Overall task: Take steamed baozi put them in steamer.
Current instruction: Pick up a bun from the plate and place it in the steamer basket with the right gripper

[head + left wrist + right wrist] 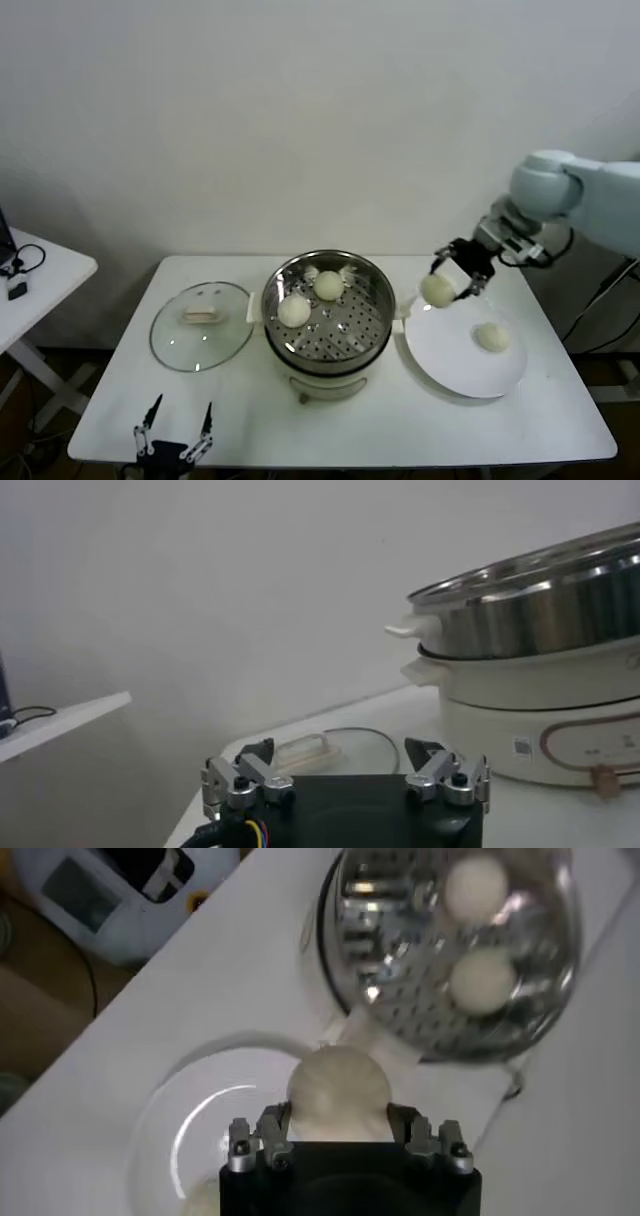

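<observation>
A: Baozi clamped in right gripper, lifted over plate, beside steamer.
B: Looks soft, light, squishy. Best pinched gently at widest sides. Left gripper parked, jaws apart.

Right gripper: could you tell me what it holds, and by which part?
The right gripper holds one steamed baozi by its opposite sides, lifted above the plate.

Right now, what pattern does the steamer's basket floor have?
Shiny steel dotted with rows of small round holes; the steamer floor shows best in the right wrist view.
</observation>
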Action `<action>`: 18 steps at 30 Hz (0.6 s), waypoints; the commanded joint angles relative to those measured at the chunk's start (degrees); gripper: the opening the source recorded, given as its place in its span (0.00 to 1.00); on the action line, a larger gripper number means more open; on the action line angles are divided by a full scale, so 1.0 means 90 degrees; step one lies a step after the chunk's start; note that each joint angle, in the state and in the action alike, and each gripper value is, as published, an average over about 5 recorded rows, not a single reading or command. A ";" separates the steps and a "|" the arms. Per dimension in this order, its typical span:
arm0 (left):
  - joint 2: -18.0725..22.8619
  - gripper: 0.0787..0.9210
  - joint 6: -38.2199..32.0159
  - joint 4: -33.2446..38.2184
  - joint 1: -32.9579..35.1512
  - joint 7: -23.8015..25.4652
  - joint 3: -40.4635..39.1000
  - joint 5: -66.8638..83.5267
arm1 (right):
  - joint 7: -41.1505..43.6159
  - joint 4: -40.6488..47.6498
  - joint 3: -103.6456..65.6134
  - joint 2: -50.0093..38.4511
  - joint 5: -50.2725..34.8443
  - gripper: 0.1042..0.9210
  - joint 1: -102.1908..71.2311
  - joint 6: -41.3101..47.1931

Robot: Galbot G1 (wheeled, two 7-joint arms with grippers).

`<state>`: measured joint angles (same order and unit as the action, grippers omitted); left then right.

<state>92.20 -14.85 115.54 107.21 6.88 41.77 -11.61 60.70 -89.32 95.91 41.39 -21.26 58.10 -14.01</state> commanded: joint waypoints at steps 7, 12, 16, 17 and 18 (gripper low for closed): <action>0.0311 0.88 0.0059 0.0067 -0.0037 0.0010 0.0003 -0.0001 | -0.0179 -0.0285 -0.0909 0.2030 0.1291 0.66 -0.1048 -0.1245; 0.0311 0.88 0.0061 0.0075 -0.0034 0.0009 0.0027 0.0007 | -0.0381 0.0130 -0.1136 0.2411 0.2268 0.66 -0.1942 -0.1305; 0.0311 0.88 0.0058 0.0074 -0.0033 0.0009 0.0037 0.0013 | -0.0544 0.0642 -0.1291 0.2657 0.2707 0.66 -0.2529 -0.1370; 0.0311 0.88 0.0058 0.0074 -0.0032 0.0009 0.0038 0.0013 | -0.0562 0.0723 -0.1313 0.2707 0.2758 0.66 -0.2626 -0.1377; 0.0311 0.88 0.0057 0.0074 -0.0031 0.0009 0.0038 0.0013 | -0.0576 0.0781 -0.1331 0.2748 0.2791 0.66 -0.2699 -0.1379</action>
<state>92.20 -14.35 116.20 106.92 6.95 42.09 -11.55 57.85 -88.09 87.38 58.62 -7.52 46.02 -23.94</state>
